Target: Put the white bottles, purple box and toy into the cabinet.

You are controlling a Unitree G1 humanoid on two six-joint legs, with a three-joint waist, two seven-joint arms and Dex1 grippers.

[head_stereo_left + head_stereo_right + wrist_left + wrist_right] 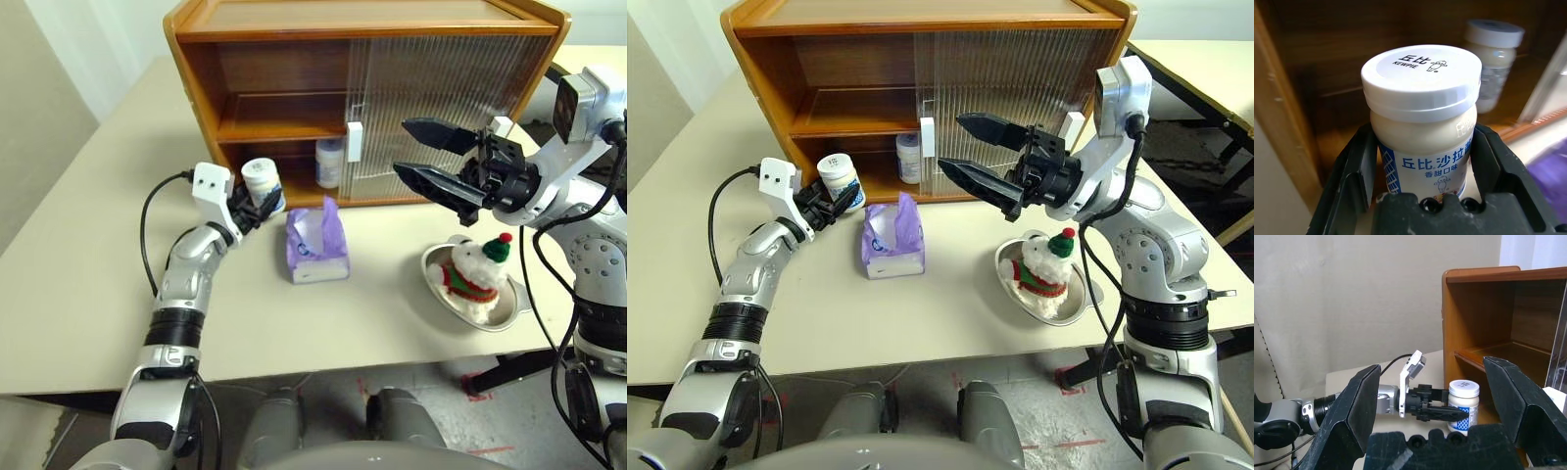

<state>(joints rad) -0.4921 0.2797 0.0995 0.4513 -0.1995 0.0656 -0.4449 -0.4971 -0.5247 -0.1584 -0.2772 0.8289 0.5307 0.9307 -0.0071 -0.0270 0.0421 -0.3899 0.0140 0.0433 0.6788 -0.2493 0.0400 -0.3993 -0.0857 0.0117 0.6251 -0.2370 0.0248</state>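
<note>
Left pincer [263,203] clamped; right pincer [419,152] spread wide.

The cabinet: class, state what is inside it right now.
On the cabinet's lower shelf stands one white bottle, beside the edge of the sliding door. The open part of the upper shelf looks bare. The ribbed door hides whatever lies behind it.

Beige table [88,284], wooden cabinet [362,20] at its far side, purple box [315,245] mid-table, metal dish [509,311] beside it holding toy [477,272]
</note>
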